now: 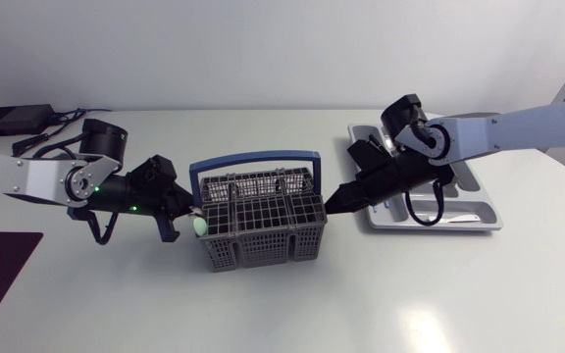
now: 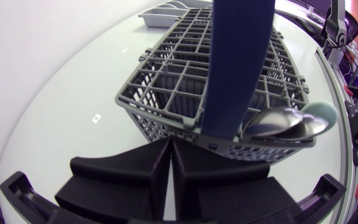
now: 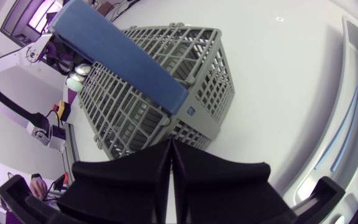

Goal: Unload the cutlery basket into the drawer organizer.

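One cutlery basket (image 1: pixel 263 218) between two grippers — left gripper (image 1: pixel 178 222), right gripper (image 1: pixel 333 204); two spoons (image 2: pixel 281 122) ahead of the left; one drawer organizer (image 1: pixel 489 219).

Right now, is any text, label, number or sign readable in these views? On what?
No readable text in any view.
Cutlery basket: small square mark below the handle's end, too small to read.
Table: tiny marks on the surface, too small to read.

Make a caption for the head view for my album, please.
Left pincer and right pincer flank the grey cutlery basket; the drawer organizer lies behind the right pincer.
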`<state>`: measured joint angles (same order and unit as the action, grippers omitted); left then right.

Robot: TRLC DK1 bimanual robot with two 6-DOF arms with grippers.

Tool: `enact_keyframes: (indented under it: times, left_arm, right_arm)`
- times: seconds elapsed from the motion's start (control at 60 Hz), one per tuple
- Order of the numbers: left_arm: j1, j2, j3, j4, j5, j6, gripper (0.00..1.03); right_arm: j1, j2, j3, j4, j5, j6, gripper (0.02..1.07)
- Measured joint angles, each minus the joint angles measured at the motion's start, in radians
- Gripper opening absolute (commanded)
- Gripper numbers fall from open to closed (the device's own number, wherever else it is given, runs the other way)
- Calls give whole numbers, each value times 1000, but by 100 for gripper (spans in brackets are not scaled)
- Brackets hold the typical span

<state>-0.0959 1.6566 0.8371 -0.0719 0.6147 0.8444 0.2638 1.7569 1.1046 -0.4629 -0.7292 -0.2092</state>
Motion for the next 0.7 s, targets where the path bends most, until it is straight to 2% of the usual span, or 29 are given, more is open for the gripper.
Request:
enact_keyframes:
  times: [0.467, 0.567, 0.617, 0.7]
  left_arm:
    - [2, 51, 50, 13, 2, -11, 10]
    - [7, 51, 50, 14, 5, -14, 10]
    - [14, 51, 50, 14, 14, -15, 11]
    - [39, 37, 45, 15, 18, -23, 11]
  right_arm:
    - [15, -55, -77, 47, 2, 3, 8]
    - [11, -70, -91, 72, 32, 3, 9]
    - [10, -89, -105, 102, 63, 4, 13]
    - [10, -134, -128, 142, 119, 4, 32]
